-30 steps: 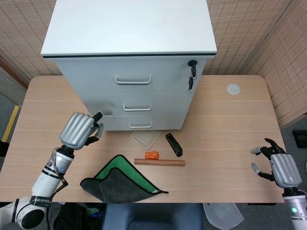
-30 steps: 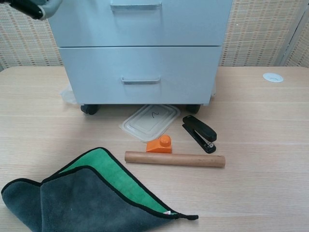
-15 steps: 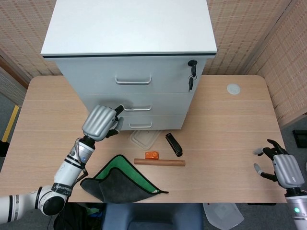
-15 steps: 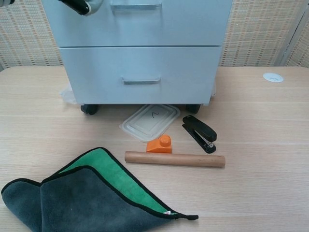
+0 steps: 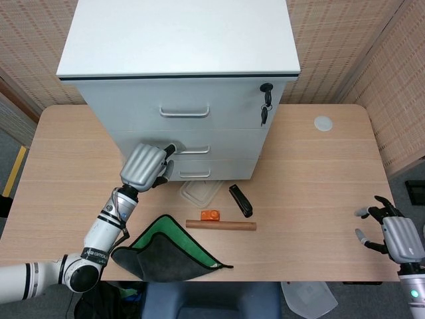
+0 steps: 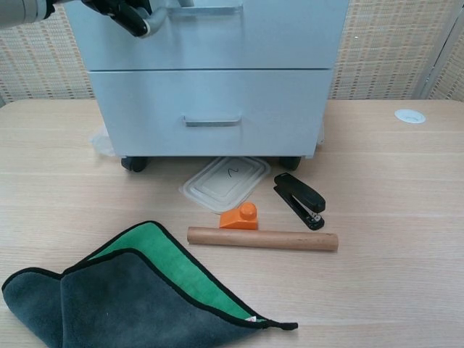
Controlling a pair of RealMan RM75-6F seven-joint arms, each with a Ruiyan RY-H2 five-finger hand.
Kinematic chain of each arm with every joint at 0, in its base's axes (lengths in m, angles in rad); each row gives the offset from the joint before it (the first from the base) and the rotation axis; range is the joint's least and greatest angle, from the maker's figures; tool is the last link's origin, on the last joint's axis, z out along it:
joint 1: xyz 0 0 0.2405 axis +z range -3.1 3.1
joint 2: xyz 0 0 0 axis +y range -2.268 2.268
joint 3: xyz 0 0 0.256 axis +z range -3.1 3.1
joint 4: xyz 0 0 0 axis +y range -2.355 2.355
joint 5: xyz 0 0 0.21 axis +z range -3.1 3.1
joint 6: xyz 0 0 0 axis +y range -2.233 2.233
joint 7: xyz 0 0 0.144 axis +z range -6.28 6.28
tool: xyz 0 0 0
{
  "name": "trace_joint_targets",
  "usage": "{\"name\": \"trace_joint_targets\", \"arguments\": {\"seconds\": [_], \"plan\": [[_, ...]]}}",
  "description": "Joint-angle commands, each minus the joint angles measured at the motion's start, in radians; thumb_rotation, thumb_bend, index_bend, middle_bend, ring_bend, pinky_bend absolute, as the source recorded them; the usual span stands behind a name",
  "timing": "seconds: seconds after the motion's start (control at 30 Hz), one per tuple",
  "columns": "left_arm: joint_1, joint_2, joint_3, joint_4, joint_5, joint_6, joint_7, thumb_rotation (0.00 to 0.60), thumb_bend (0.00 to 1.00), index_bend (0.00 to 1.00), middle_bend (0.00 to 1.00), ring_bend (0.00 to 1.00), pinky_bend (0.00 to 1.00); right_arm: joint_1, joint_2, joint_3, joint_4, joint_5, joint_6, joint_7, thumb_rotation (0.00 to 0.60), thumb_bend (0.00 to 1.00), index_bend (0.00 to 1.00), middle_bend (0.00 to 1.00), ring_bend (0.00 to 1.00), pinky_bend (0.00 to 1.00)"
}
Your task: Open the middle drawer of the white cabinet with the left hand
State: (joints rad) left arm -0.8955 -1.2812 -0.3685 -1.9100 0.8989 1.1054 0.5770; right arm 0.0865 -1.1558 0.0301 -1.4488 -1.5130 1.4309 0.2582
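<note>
Fingers of your left hand (image 5: 145, 166) reach the left end of the middle drawer's grey bar handle (image 5: 189, 150), curled in toward it; whether they have actually closed around the bar cannot be told from either view. That middle drawer (image 5: 192, 144) sits flush in the white three-drawer cabinet (image 5: 179, 66), which stands on the light wooden table (image 5: 312, 173). In the chest view the hand's dark fingertips (image 6: 123, 14) show at the top left, beside the handle's end. Your right hand (image 5: 398, 236) hangs near the table's front right corner with its fingers spread and nothing in them. In front of the cabinet lie a clear plastic lid (image 5: 201, 193), a black stapler (image 5: 240, 200), a small orange block (image 5: 211, 214), a brown wooden rod (image 5: 220, 226) and a folded grey-and-green cloth (image 5: 166, 256). A key (image 5: 265, 106) hangs from the top drawer's lock.
</note>
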Motion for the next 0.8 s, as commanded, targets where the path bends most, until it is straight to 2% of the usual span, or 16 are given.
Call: {"name": "trace_joint_targets", "arguments": {"seconds": [0.03, 0.57, 0.8], "plan": [[0.0, 0.0, 0.01, -0.007, 0.011, 0.007, -0.006, 0.6, 0.6, 0.31, 1.0, 1.0, 1.0, 0.001, 0.0, 0.0, 0.0, 0.0, -0.002, -0.001, 0.6, 0.27, 0.4, 0.44, 0.27, 0.28], [0.044, 0.056, 0.081, -0.135, 0.074, 0.068, -0.015, 0.6, 0.6, 0.33, 1.0, 1.0, 1.0, 0.004, 0.005, 0.002, -0.014, 0.0, -0.01, -0.015, 0.6, 0.27, 0.4, 0.44, 0.27, 0.28], [0.074, 0.078, 0.118, -0.202, 0.138, 0.107, -0.002, 0.6, 0.6, 0.33, 1.0, 1.0, 1.0, 0.004, 0.007, 0.0, -0.019, -0.002, -0.011, -0.021, 0.6, 0.27, 0.4, 0.44, 0.27, 0.28]]}}
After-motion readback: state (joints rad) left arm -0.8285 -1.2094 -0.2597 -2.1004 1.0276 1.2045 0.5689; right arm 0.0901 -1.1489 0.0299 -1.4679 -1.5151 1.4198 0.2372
